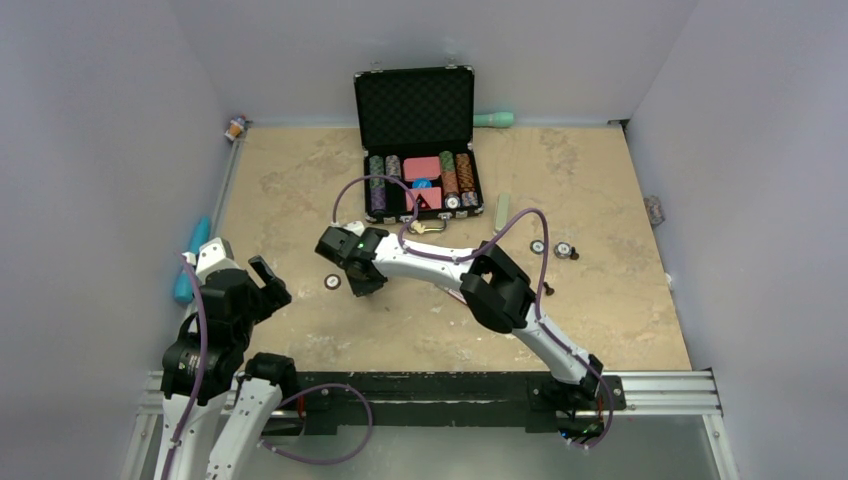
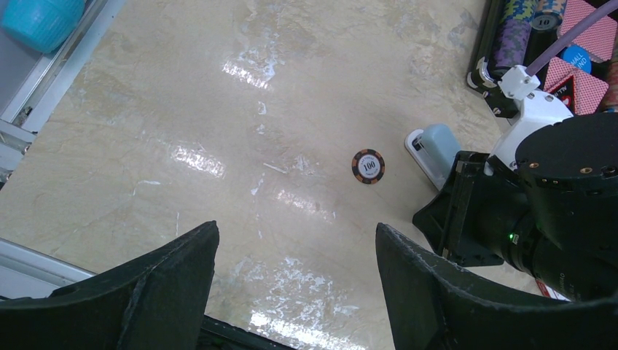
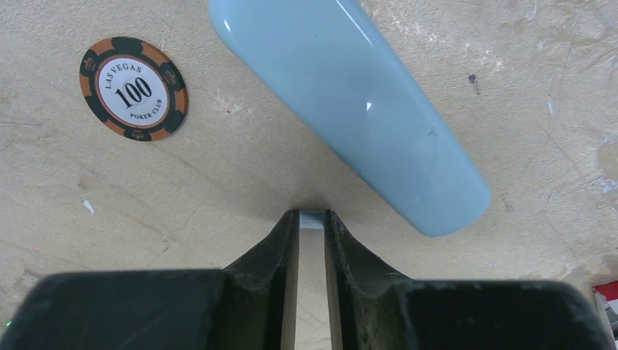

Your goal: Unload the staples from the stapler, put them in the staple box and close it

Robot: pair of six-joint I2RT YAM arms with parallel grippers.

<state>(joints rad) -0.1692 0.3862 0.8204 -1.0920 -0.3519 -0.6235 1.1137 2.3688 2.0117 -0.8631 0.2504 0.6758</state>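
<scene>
Now, right arm (image 1: 440,262) stretched low over beige table (image 1: 300,200), right gripper (image 3: 312,216) pinching staples (image 3: 311,292), stapler (image 3: 350,109) at one o'clock, left gripper (image 2: 295,229) gaping at eight o'clock, grey walls (image 1: 100,100).

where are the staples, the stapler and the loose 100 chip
staples (image 3: 312,221): right wrist view, silvery end of the strip
stapler (image 3: 350,102): right wrist view, middle of its pale blue top
100 chip (image 3: 133,88): right wrist view, its white centre

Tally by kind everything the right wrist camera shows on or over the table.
Poker chip: 1
Pale blue stapler: 1
Strip of staples: 1
Red-edged thing, cut off at the corner: 1
Total: 4
</scene>
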